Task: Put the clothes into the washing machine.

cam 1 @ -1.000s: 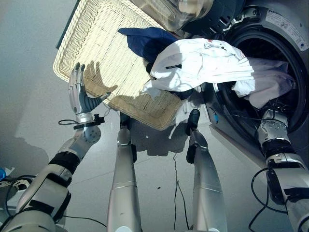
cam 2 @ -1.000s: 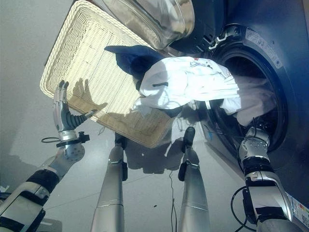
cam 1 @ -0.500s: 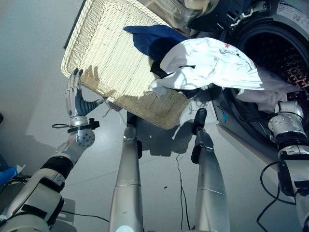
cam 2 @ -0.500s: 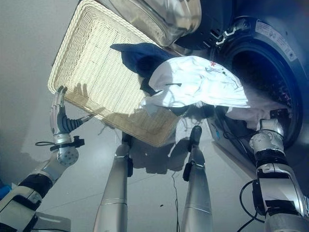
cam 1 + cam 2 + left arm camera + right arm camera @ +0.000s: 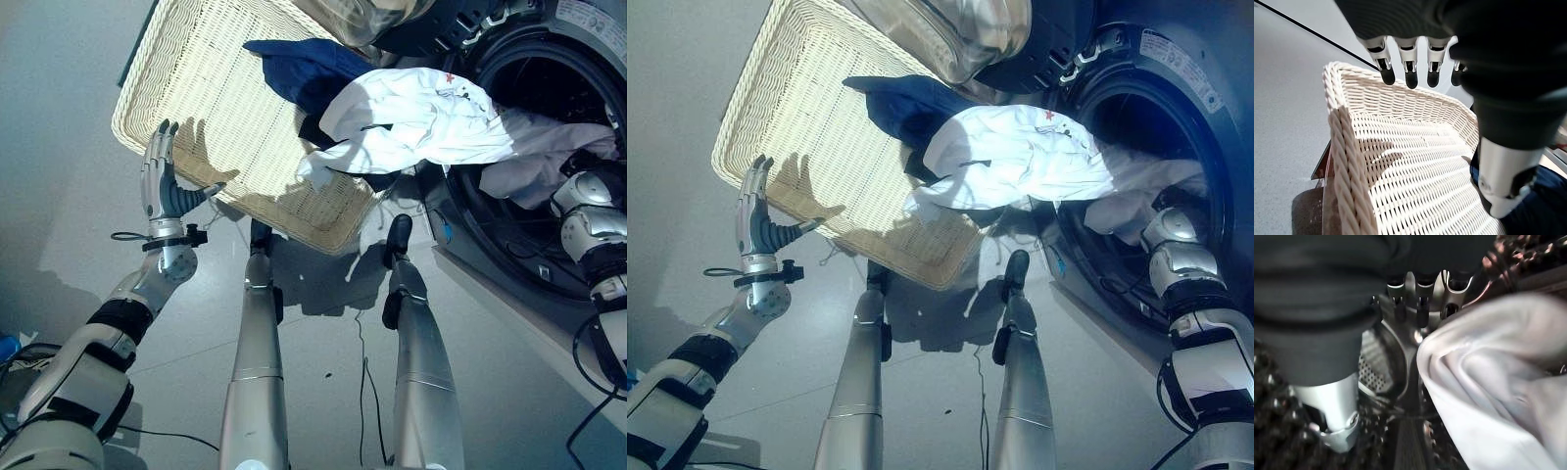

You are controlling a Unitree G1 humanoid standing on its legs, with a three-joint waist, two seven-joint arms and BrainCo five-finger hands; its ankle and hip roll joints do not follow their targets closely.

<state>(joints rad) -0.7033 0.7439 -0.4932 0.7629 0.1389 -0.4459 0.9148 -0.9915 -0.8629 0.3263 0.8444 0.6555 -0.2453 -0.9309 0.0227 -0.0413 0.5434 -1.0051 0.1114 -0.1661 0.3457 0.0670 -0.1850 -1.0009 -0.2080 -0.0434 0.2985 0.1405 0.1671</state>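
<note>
While the white garment [image 5: 416, 122] lay draped from the wicker basket [image 5: 211, 108] into the washing machine [image 5: 1161, 127] drum, the right hand [image 5: 1420, 298] sat inside beside its pale cloth, fingers [image 5: 1422, 316] straight, gripping nothing. One dark blue garment [image 5: 309, 73] stayed in the basket. Left hand [image 5: 162, 186] hovered flat near the rim.

Grey floor [image 5: 78, 176] under wicker basket [image 5: 196, 108] and washing machine [image 5: 1190, 88]
</note>
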